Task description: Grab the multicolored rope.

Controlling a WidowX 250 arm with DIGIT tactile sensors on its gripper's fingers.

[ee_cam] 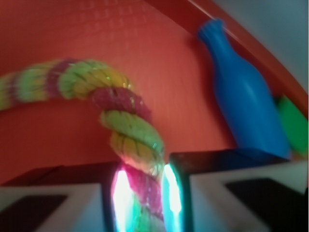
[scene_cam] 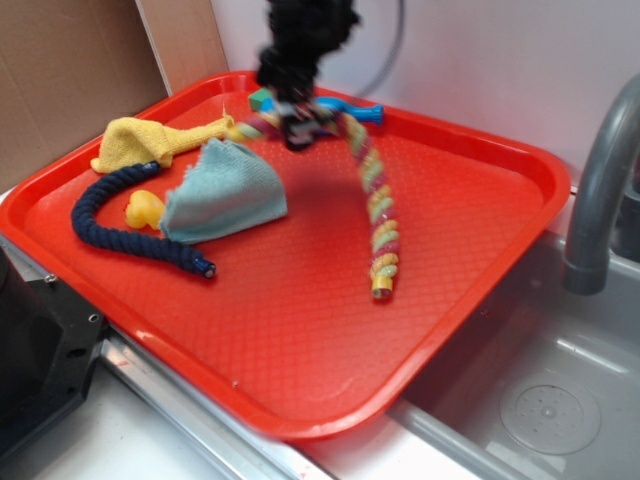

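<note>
Rope location: the multicolored rope (scene_cam: 378,215) lies on the red tray (scene_cam: 470,250); one stretch hangs from my tool near the tray's far edge, and the free end rests on the tray floor toward the sink side.
Tool state: my tool (scene_cam: 298,125) is clenched on the rope; the wrist view shows the twisted strands pinched between the two pads (ee_cam: 121,193), with the rope (ee_cam: 130,130) arching away from them.
Feel: I judge it soft, limp and light; it droops in a curve instead of holding straight, so the loose part will likely trail and swing.
Grip surface: the thick twisted cotton looks rough and squashy, unlikely to slip.
Hold point: I have it some way in from one end; a short stub pokes out toward the yellow cloth (scene_cam: 145,142), the long part hangs on the other side.
Close by: a blue bottle-shaped toy (ee_cam: 244,104) lies just beside the tool along the tray rim, with something green (ee_cam: 294,123) past it.
Further off: a pale blue cloth (scene_cam: 228,192), a navy rope (scene_cam: 120,225) and a small yellow toy (scene_cam: 143,209) sit apart from my rope.
In the way: nothing lies on the rope; the dragging tail could brush the blue toy.
Beyond tray: a sink (scene_cam: 545,400) and a grey faucet (scene_cam: 600,180).
</note>
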